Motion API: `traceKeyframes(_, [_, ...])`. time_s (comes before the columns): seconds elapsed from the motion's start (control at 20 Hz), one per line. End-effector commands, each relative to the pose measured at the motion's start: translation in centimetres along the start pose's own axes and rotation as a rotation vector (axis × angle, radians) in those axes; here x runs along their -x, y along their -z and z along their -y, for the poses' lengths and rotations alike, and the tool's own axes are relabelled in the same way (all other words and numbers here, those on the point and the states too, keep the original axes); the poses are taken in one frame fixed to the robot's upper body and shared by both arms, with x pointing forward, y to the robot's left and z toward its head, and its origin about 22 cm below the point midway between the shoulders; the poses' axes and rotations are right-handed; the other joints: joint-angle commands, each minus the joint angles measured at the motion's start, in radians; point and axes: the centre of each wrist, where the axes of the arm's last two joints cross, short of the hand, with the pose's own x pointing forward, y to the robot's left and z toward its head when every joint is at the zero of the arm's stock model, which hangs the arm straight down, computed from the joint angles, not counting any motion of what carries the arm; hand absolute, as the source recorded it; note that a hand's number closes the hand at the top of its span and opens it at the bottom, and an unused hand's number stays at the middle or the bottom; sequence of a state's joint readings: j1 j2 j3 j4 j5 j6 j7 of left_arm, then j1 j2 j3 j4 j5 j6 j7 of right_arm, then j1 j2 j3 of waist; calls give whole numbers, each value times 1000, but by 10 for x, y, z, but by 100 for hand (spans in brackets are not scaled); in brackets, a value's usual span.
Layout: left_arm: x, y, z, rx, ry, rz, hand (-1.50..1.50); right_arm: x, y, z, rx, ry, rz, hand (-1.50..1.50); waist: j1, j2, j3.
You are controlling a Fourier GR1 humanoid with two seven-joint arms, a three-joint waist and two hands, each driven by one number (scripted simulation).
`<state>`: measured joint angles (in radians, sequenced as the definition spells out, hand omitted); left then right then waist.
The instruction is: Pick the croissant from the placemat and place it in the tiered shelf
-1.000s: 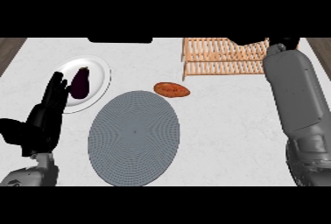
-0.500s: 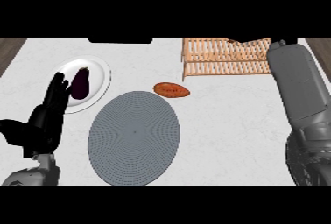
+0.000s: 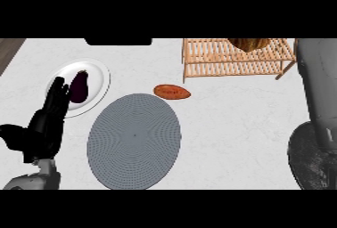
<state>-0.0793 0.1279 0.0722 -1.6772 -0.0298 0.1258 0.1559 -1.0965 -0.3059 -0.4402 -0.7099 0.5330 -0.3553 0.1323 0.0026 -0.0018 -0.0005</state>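
The brown croissant (image 3: 248, 43) shows at the far edge of the wooden tiered shelf (image 3: 230, 64), partly cut off by the view's top. The grey oval placemat (image 3: 135, 138) lies bare in the middle of the counter. My right forearm (image 3: 319, 93) runs up the right side past the shelf's right end, and its hand is out of sight beyond the top. My left hand (image 3: 46, 127) rests open at the lower left, fingers up, beside the plate.
A white plate (image 3: 99, 73) with a dark purple eggplant (image 3: 79, 87) sits at the left. A reddish-brown oval food item (image 3: 172, 91) lies on the counter between the placemat's far edge and the shelf.
My right forearm has swung to the right, and the hand seen over the shelf's right end has left the view. The croissant now shows at the shelf's far edge. My left hand is still.
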Motion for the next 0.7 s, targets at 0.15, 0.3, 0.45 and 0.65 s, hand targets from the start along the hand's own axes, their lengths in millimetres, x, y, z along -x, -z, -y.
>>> traceKeyframes(0.15, [2, -5, -11, -32, 4, -6, 0, 6, 17, 87, 133, 65, -133, -150, -20, -6, 0])
traceKeyframes(0.3, [13, -7, -25, -29, 1, -7, 0, 23, 4, 119, 148, 42, -147, -150, -30, -8, 0])
traceKeyframes(0.45, [3, -11, -16, -20, 4, -8, 0, 22, -7, 161, 135, 24, -152, -150, -29, -9, 0])
traceKeyframes(0.65, [4, -4, 6, -9, -9, -16, 0, 52, -28, 200, 108, 61, -156, -150, -23, -4, 0])
